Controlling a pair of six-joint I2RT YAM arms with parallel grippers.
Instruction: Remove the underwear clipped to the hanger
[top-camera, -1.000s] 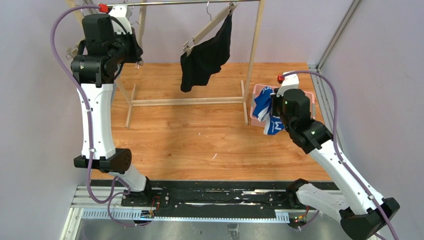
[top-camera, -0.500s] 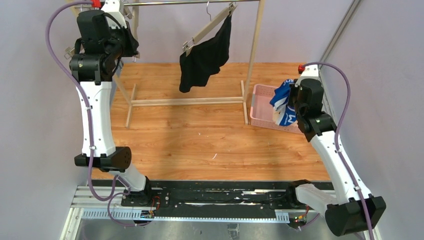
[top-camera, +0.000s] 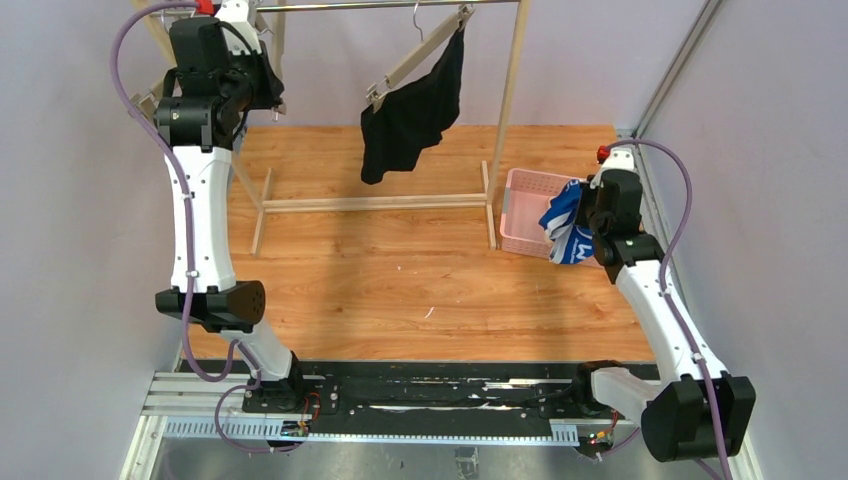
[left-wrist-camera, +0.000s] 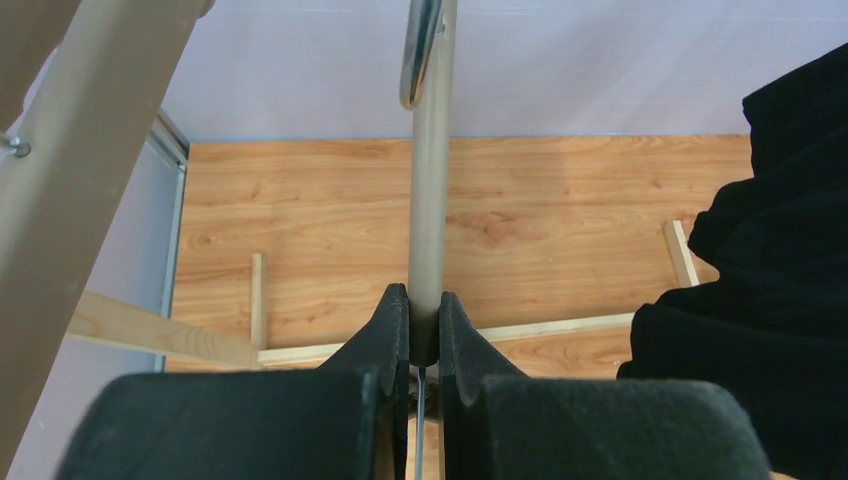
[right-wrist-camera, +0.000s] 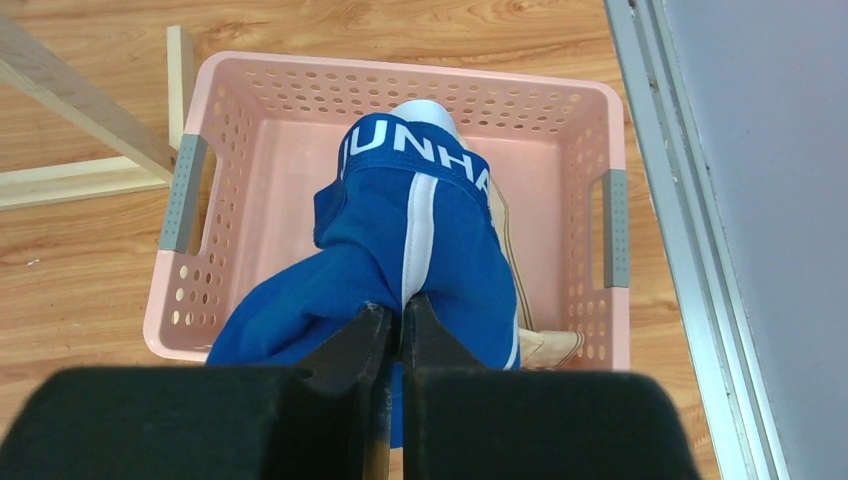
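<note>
The right end effector (right-wrist-camera: 398, 315) clamps the blue briefs (right-wrist-camera: 420, 230), dangling straight down over the pink basket (right-wrist-camera: 270, 80); farther off, the black briefs (top-camera: 410, 115) hang from the tilted hanger (top-camera: 420, 55), nearer the left end effector (left-wrist-camera: 424, 330), pinched on another hanger

We're counting three pairs of underwear: one black pair (top-camera: 410, 115), one blue pair (right-wrist-camera: 420, 250) and one cream pair (right-wrist-camera: 545, 347) (only a corner is showing). More than one hanger (top-camera: 420, 55) is dangling. One pink basket (right-wrist-camera: 400, 72) is sitting on the worktop (top-camera: 400, 270). One wooden rack (top-camera: 512, 100) is carrying one metal rail (left-wrist-camera: 432, 200). Two grippers are showing: one left gripper (left-wrist-camera: 424, 330) and one right gripper (right-wrist-camera: 398, 320).
</note>
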